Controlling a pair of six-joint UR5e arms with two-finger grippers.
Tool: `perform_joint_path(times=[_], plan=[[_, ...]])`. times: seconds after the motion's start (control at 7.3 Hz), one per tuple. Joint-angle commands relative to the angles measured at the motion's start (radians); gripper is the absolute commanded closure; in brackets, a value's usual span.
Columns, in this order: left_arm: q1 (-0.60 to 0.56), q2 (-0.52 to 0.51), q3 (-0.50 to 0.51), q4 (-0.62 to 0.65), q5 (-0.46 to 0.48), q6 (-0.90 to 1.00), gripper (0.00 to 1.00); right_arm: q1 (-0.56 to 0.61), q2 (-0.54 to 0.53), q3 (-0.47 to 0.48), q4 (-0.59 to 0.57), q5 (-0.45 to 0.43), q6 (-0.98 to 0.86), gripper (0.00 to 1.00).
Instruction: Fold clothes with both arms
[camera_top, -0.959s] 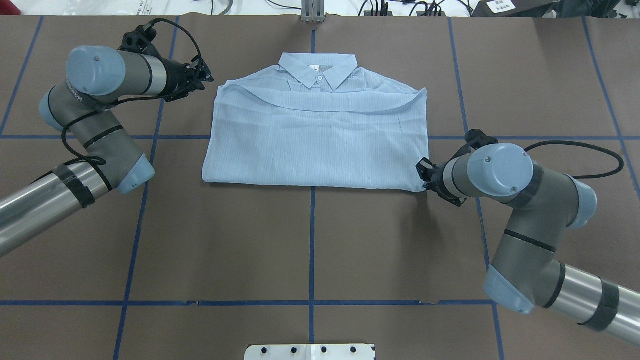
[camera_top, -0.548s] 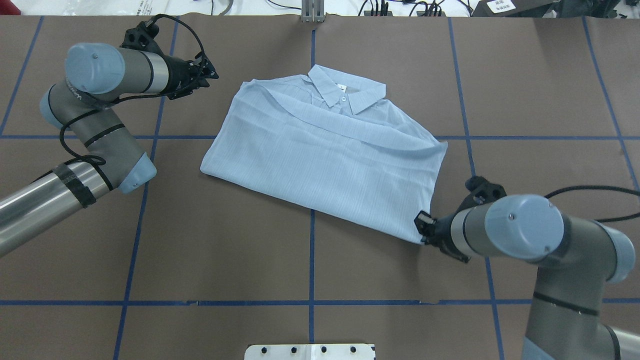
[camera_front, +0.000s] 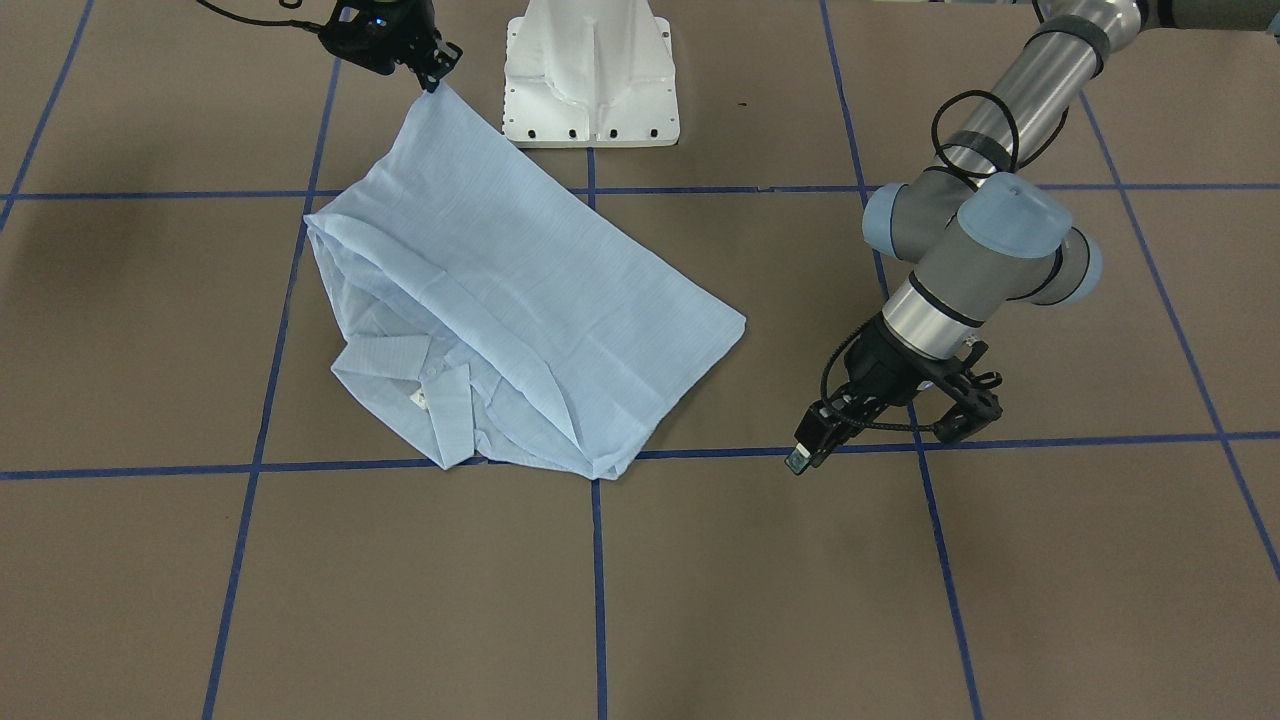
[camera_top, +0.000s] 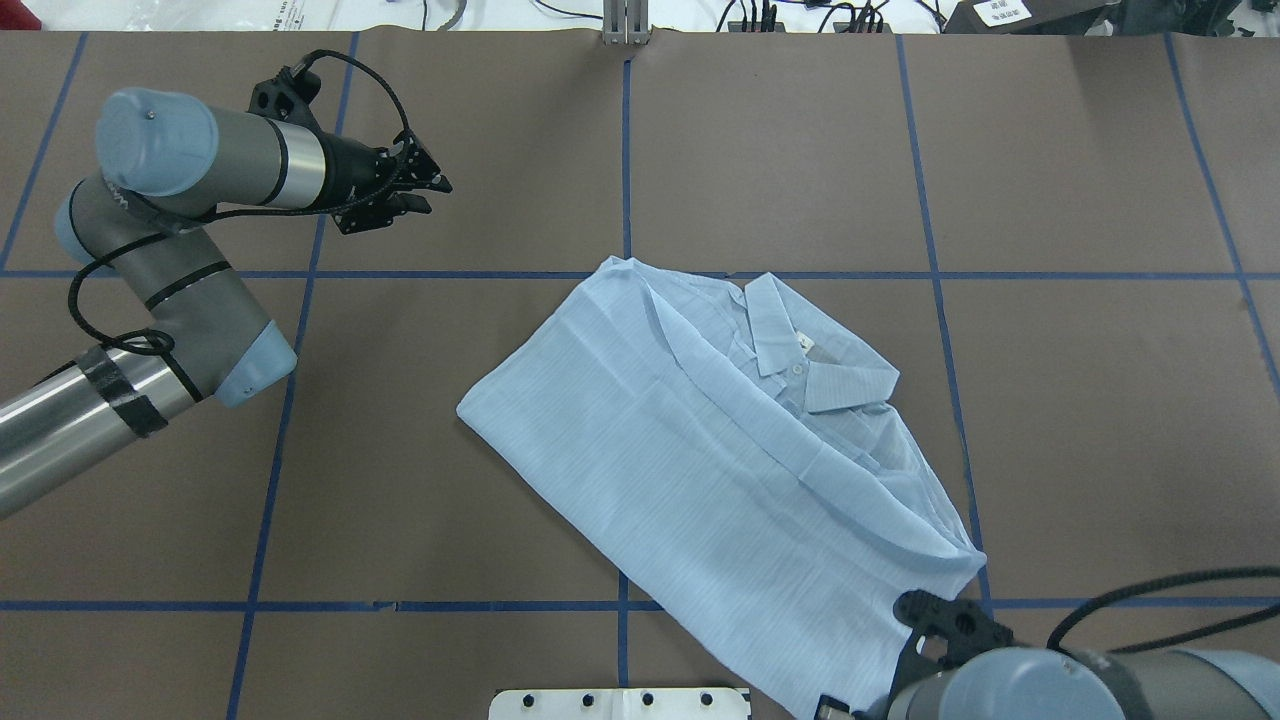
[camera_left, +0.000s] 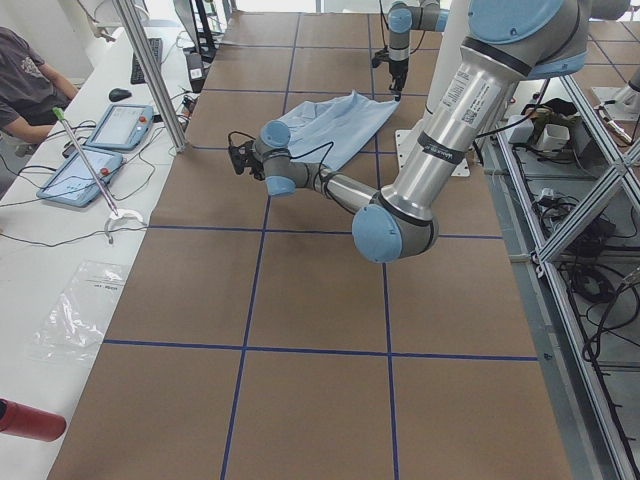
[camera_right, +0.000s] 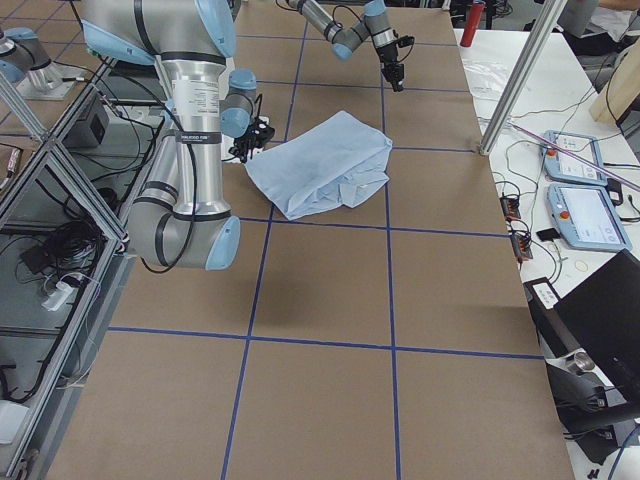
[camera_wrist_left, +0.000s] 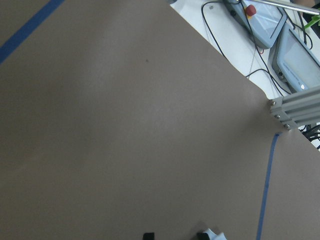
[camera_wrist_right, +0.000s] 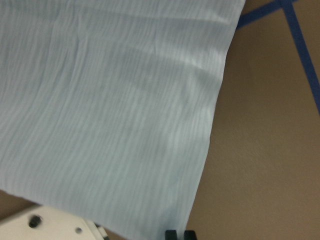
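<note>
At the left of the overhead view, the left arm (camera_top: 200, 150) is bent over the brown bench (camera_top: 400, 480). Its end effector (camera_top: 428, 190) is held above bare bench, well apart from the shirt. In the left wrist view its 2 fingertips (camera_wrist_left: 207, 234) are seen parted, with nothing between them.

The pale-blue striped button-up shirt (camera_top: 700, 480) lies folded and turned diagonally on the bench, right of centre, across a grid of blue tape lines (camera_top: 450, 274). Its collar (camera_top: 800, 365), with a white neck label (camera_top: 803, 343), is turned up on the far right side. A folded layer is lapped over the front just below the collar.

The near corner of the shirt is drawn close to the white pedestal base (camera_top: 620, 703). At the right, the right arm (camera_top: 1050, 685) is seen at the bottom edge. Its end effector (camera_front: 438, 78) is closed on that near corner, with the fabric pinched between the fingers.
</note>
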Motion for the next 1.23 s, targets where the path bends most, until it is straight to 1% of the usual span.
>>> perform_joint_path(times=[0.0,0.14,0.27,0.41,0.55,0.68,0.82,0.96,1.1], plan=[[0.043,0.109,-0.158,0.012,-0.031,-0.082,0.53,-0.057,-0.006,0.039,-0.024,-0.021,0.080,0.00],[0.077,0.206,-0.267,0.015,-0.030,-0.086,0.49,-0.009,-0.005,0.085,-0.024,-0.015,0.091,0.00],[0.122,0.271,-0.353,0.026,-0.027,-0.093,0.37,0.082,0.006,0.095,-0.024,-0.009,0.092,0.00],[0.182,0.289,-0.367,0.026,-0.007,-0.166,0.32,0.191,0.030,0.090,-0.024,-0.002,0.092,0.00],[0.237,0.288,-0.364,0.029,0.058,-0.203,0.31,0.332,0.075,0.063,-0.024,0.017,0.082,0.00],[0.293,0.282,-0.349,0.030,0.120,-0.210,0.31,0.467,0.133,0.006,-0.020,0.075,0.078,0.00],[0.333,0.253,-0.346,0.071,0.128,-0.218,0.31,0.524,0.211,-0.093,-0.017,0.094,0.076,0.00],[0.344,0.189,-0.344,0.186,0.134,-0.218,0.31,0.536,0.245,-0.155,-0.014,0.090,0.060,0.00],[0.374,0.161,-0.344,0.260,0.165,-0.218,0.32,0.540,0.248,-0.152,-0.011,0.096,0.053,0.00]])
